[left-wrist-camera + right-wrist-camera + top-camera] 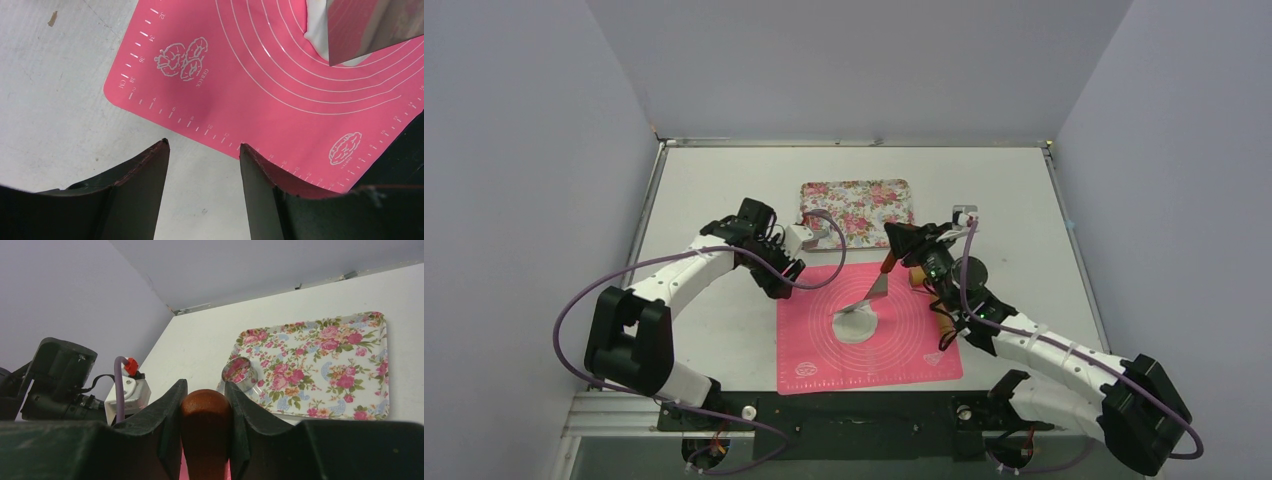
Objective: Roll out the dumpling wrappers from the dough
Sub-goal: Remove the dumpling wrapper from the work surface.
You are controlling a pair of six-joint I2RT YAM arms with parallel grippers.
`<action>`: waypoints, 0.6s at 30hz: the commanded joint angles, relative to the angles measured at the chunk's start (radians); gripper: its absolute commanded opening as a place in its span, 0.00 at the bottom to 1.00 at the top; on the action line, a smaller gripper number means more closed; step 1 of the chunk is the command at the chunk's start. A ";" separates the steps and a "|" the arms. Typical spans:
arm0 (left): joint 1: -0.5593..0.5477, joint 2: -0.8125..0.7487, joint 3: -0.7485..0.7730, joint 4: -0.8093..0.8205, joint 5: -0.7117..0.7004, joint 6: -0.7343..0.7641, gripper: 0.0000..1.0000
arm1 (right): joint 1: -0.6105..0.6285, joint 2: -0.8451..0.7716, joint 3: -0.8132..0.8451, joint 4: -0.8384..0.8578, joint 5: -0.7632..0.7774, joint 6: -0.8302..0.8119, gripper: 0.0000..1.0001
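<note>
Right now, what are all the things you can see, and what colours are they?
flat round dough: one, white, on the mat.
silicone baking mat: one, pink with white lines, middle of the table.
metal scraper with a brown wooden handle: one, silver blade, at the dough's far edge.
rectangular flowered tray: one, pink flowers on white, behind the mat.
round metal ring cutter: one, silver, at the tray's corner.
table: one, white, under everything.
left gripper: one, black, open, empty, by the mat's edge.
right gripper: one, black, shut on the scraper's handle.
</note>
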State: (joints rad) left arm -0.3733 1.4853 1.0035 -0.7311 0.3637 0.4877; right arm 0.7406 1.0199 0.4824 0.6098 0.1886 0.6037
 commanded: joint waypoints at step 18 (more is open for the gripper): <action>-0.006 -0.011 -0.001 0.004 0.015 0.017 0.52 | 0.089 0.247 0.035 0.127 -0.086 0.105 0.00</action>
State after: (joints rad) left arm -0.3737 1.4853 1.0035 -0.7311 0.3634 0.4889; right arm 0.7719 1.2095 0.5262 0.8188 0.2199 0.6003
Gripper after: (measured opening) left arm 0.519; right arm 0.279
